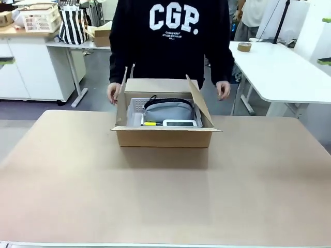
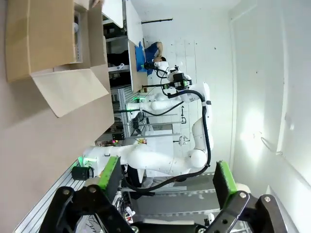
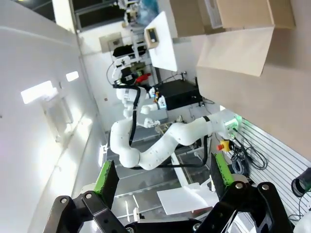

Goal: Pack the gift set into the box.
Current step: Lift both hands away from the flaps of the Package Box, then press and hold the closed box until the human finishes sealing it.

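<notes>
- Box sits mid-table, toward the far side, with its flaps open.
- Inside lie the grey pouch, the white tray at the left, and the yellow stick and white gadget by the near wall.
- A person stands behind it, with the hand on the left and the hand on the right near the side flaps.
- The left gripper is wide open and holds nothing.
- The right gripper is wide open and holds nothing.
</notes>
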Robot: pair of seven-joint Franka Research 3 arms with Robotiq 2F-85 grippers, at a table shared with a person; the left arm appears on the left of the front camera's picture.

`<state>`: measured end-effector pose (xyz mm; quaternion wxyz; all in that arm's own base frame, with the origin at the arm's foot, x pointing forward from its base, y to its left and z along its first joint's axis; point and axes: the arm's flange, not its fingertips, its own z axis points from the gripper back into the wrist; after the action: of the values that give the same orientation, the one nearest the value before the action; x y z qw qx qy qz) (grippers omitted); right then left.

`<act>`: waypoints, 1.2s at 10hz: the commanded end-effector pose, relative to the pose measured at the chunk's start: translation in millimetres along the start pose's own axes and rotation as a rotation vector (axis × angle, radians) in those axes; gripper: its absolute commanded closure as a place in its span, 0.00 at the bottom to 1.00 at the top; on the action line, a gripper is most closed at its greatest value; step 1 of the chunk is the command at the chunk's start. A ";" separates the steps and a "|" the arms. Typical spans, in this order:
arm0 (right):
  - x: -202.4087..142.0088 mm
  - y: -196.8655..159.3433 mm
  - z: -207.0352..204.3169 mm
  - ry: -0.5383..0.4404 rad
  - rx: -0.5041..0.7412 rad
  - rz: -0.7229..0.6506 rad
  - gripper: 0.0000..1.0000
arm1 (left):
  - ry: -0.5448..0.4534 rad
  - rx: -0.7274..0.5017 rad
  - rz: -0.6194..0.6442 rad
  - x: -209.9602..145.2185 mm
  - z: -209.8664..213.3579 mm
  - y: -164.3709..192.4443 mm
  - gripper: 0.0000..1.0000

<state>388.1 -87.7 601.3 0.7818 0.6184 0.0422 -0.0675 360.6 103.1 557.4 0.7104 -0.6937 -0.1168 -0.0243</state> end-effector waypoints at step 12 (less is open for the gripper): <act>-0.8 -4.2 4.3 -0.023 -0.002 -0.025 0.00 | -0.010 -0.032 0.001 -6.3 -2.0 -0.6 0.00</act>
<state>387.7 -94.8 597.8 0.7809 0.6186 0.0402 -0.0773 356.4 101.7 554.6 0.7094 -0.6949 -0.1158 -0.0214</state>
